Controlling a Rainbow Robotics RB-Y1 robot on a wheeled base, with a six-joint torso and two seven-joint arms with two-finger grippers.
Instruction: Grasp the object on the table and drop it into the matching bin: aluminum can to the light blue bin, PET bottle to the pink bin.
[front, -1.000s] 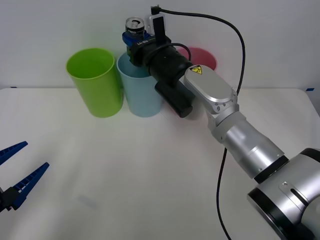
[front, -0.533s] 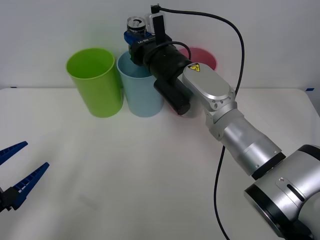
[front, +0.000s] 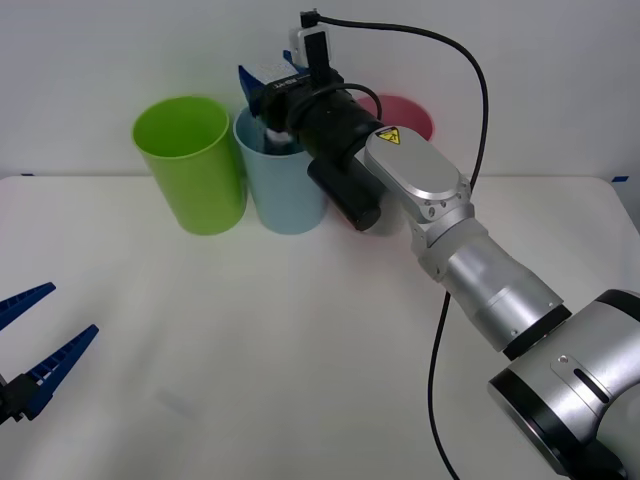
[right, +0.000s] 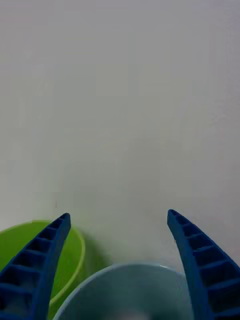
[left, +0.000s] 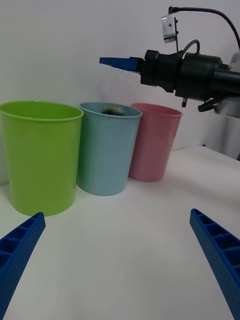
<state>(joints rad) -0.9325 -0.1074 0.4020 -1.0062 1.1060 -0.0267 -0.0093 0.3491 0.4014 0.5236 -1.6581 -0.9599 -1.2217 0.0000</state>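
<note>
Here the right gripper hangs above the mouth of the light blue bin, fingers spread wide with nothing between them. In the right wrist view the blue bin's rim lies directly below the gap, with the green cup just beside it.

The can is falling into the light blue bin: in the front view a grey shape shows just under the rim, and in the left wrist view a dark blurred patch shows at the bin's mouth. Its long axis and which way its top points cannot be told.

Three cups stand upright in a row at the back of the white bench: green, light blue, then the pink bin, which is partly hidden behind the right arm. Green and blue stand close together.

The left gripper waits well above the near left of the bench, fingers apart, holding nothing.
</note>
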